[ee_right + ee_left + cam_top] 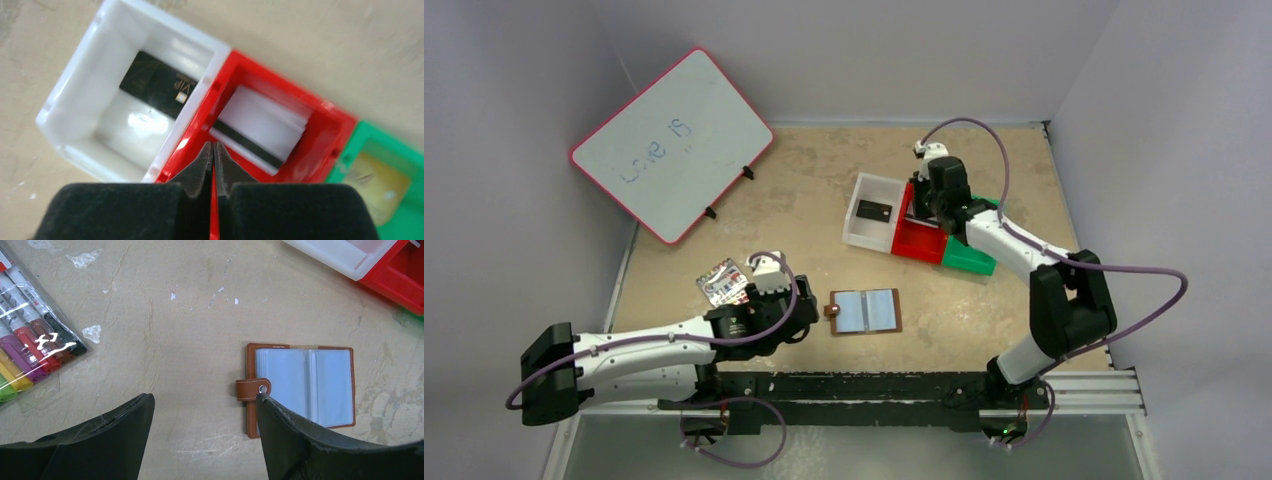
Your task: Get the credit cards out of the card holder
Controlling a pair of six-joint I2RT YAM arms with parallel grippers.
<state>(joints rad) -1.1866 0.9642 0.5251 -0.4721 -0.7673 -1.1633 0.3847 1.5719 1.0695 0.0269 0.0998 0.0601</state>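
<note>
The left fingers (300, 445) stand wide apart and hold nothing. One tip sits by the snap tab of the card holder (300, 387), which lies open and flat on the desk (190, 315) with its clear sleeves up. The right fingers (197, 170) are pressed together and empty, above the wall between the white bin (65, 100) and the red bin (330, 112). The black card (157, 85) lies in the white bin, the grey striped card (260, 127) in the red, and the gold-tan card (372, 182) in the green bin (395, 150).
</note>
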